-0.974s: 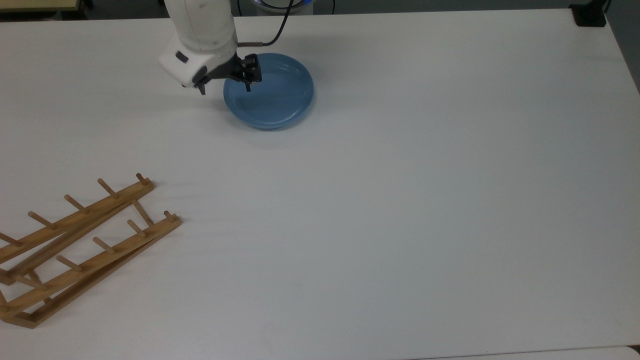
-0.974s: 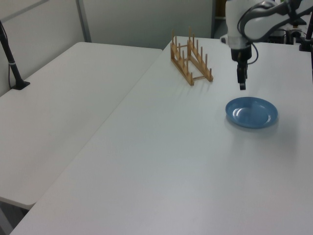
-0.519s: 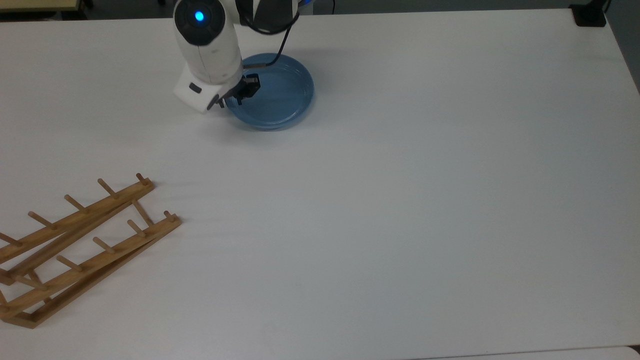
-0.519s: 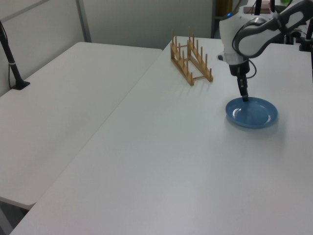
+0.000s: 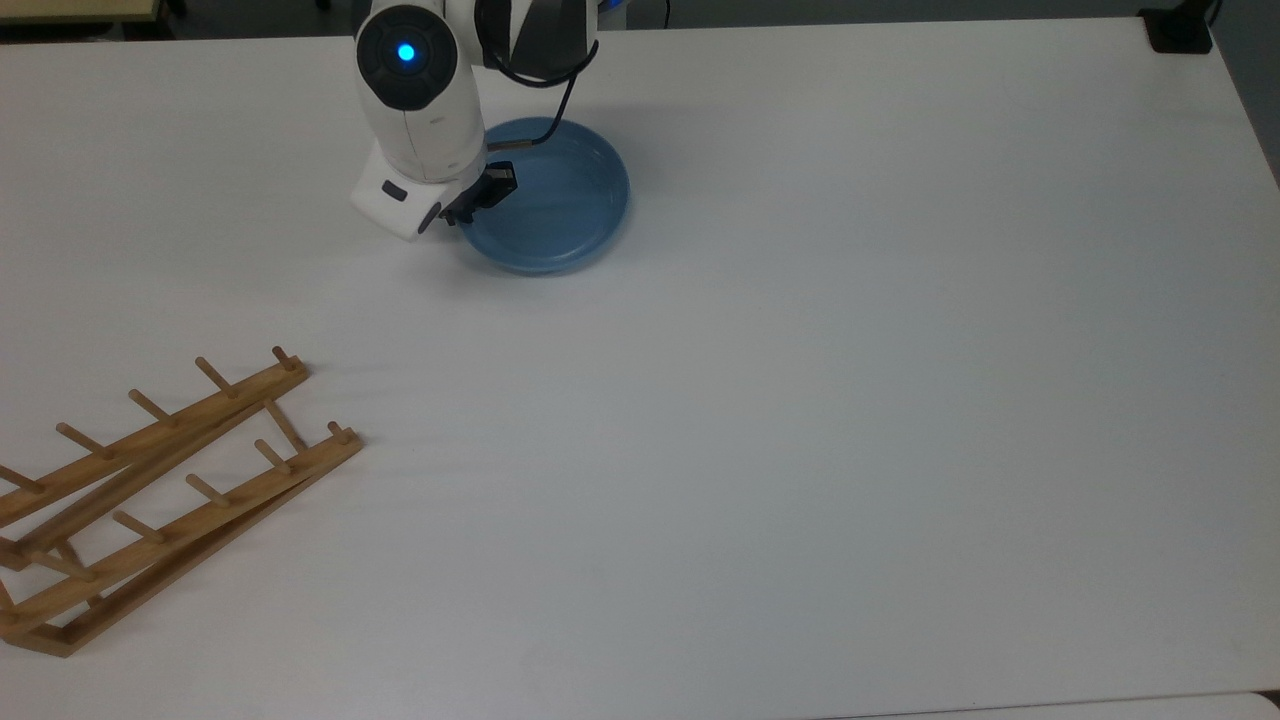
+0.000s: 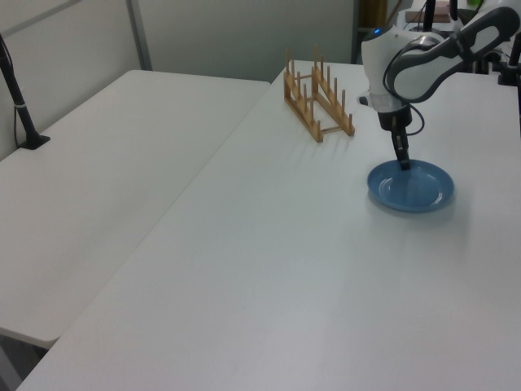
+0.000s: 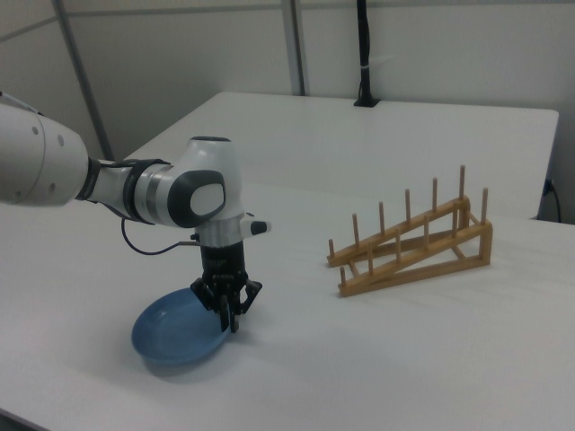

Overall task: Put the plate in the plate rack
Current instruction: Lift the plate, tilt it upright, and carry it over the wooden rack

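The light-blue plate (image 5: 555,200) lies near the far edge of the white table (image 5: 800,400). My gripper (image 5: 468,212) points down at the rim on the top view's left, fingers closed on that edge. In the right view the gripper (image 7: 231,321) pinches the rim of the plate (image 7: 175,337) on the side nearest the rack. The left view shows the gripper (image 6: 404,163) at the far rim of the plate (image 6: 411,187). The wooden plate rack (image 5: 150,490) stands at the top view's lower left, well apart from the plate; it also appears as the rack (image 6: 317,102) and the rack (image 7: 413,251).
A second white table (image 6: 98,163) adjoins on the left view's left, with a black post (image 6: 20,106) on it. A black mount (image 5: 1180,30) sits at the top view's upper right corner. Bare tabletop lies between plate and rack.
The gripper came down from above the plate onto its rim and closed there. The plate has shifted slightly, down-right in the top view and leftwards in the left view.
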`<act>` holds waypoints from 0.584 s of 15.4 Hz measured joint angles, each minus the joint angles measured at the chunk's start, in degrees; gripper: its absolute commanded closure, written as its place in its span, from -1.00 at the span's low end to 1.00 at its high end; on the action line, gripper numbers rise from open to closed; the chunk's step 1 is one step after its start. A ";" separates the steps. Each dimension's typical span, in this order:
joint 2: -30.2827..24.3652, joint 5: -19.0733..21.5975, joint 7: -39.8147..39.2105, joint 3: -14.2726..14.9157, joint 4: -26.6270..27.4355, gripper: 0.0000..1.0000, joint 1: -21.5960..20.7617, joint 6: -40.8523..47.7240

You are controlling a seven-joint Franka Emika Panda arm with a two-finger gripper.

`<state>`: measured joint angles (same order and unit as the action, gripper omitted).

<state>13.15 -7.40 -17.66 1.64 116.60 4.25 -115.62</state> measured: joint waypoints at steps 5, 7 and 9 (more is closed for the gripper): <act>-0.33 0.00 0.01 0.05 -5.25 1.00 0.07 1.30; -0.55 0.00 0.03 0.30 -10.25 1.00 0.38 3.64; -0.82 0.00 0.04 0.59 -15.53 1.00 1.68 5.06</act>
<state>12.33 -7.40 -17.62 2.23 101.07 5.92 -110.55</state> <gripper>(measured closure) 0.947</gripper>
